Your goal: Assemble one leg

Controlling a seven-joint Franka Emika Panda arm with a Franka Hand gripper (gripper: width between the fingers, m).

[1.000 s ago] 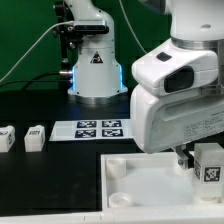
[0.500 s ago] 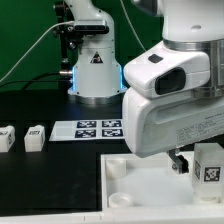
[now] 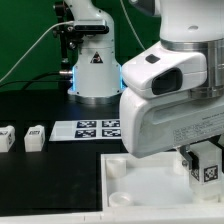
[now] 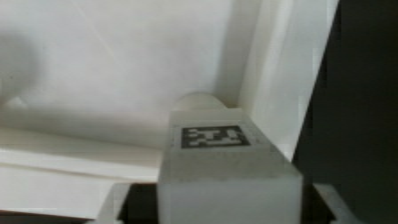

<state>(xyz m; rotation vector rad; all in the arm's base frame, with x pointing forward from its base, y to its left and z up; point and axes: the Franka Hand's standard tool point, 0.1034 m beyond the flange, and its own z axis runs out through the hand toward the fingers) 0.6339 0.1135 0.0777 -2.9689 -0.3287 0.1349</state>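
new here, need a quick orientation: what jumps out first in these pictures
The bulky white robot arm fills the exterior view's right, its gripper shut on a small white blocky tagged leg over a corner of the large white square tray. Two similar small white pegs stand at that view's far left.

No readable txt; only tags on leg [image 4: 217, 160], pegs & marker board [image 3: 97, 128].

Small white plastic blocky leg [image 4: 217, 180], black-and-white square tag [image 4: 215, 136] facing the camera, fills the foreground. Behind it: large white tray-like piece [image 4: 125, 110] with raised rim [image 4: 285, 50]; black tabletop [image 4: 370, 80] beyond the rim.
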